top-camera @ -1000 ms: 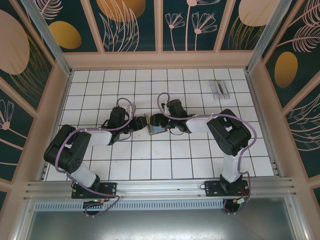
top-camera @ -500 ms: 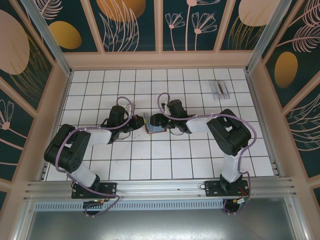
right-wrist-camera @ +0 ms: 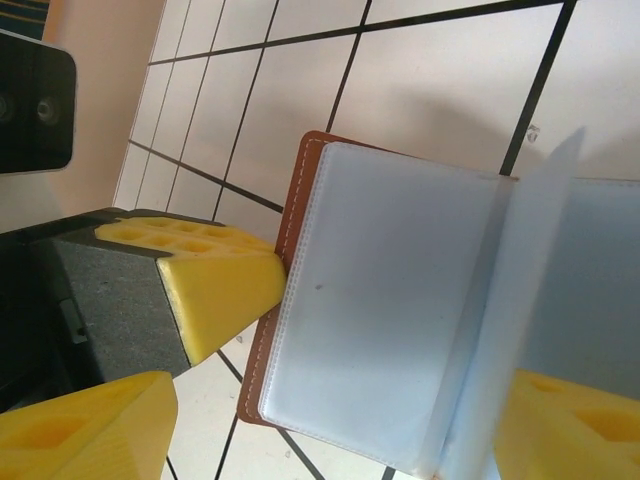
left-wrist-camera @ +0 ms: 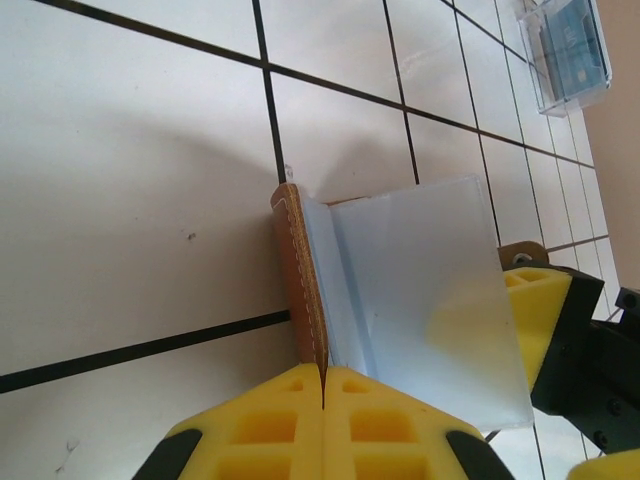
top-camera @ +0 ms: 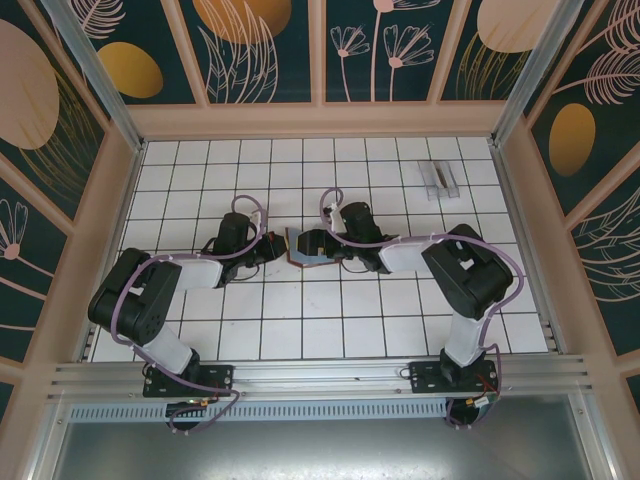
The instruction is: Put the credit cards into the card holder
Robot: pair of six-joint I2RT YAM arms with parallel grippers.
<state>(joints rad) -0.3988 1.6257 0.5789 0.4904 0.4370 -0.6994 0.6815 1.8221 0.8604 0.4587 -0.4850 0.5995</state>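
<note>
Card holder (top-camera: 303,252) sits open mid tabletop (top-camera: 330,330), between the two tools. The left tool (left-wrist-camera: 322,385) is pinched shut on the brown cover's edge. The right tool (right-wrist-camera: 340,400) is spread wide w/ a finger either side of the sleeves, and afaict it's gripping nothing. Credit cards (top-camera: 440,178) are way off in a clear stand (left-wrist-camera: 565,50) at the far right.

What could go wrong imo: that pinch is on just the thin edge, so a small tug and the cover prob slips out and the holder flops shut. One sleeve leaf (right-wrist-camera: 505,300) stands up loose too, so a card could go behind it instead of into a pocket. And when the right tool goes for cards, nothing pins the other cover, so it may slide.

Vs 1 sec ago: holder's spread wider and flatter, and the right arm has backed off a bit to the right.
</note>
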